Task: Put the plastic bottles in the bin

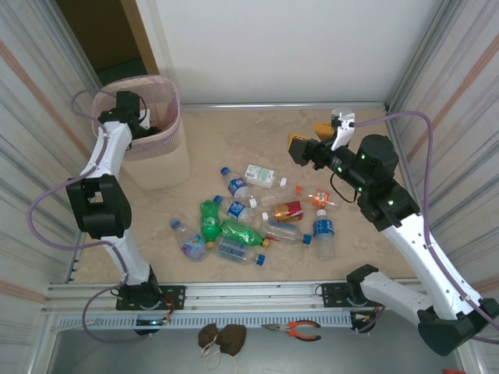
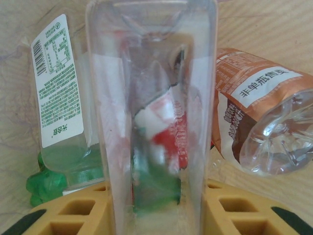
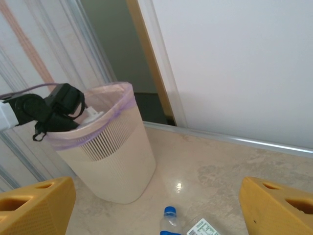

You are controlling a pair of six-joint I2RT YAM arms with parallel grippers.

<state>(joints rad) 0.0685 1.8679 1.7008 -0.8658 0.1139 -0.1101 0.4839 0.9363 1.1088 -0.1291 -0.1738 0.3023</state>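
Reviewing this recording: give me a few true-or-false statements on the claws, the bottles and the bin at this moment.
1. The left claw has a clear bottle between its fingers, over the bin. True.
2. The right claw grips a bottle. False: it is open and empty.
3. Every bottle is in the bin. False: many bottles lie on the table.
4. The bin already holds bottles. True: a brown-labelled bottle lies beneath the left claw.
5. The bin lies on its side. False: it stands upright.
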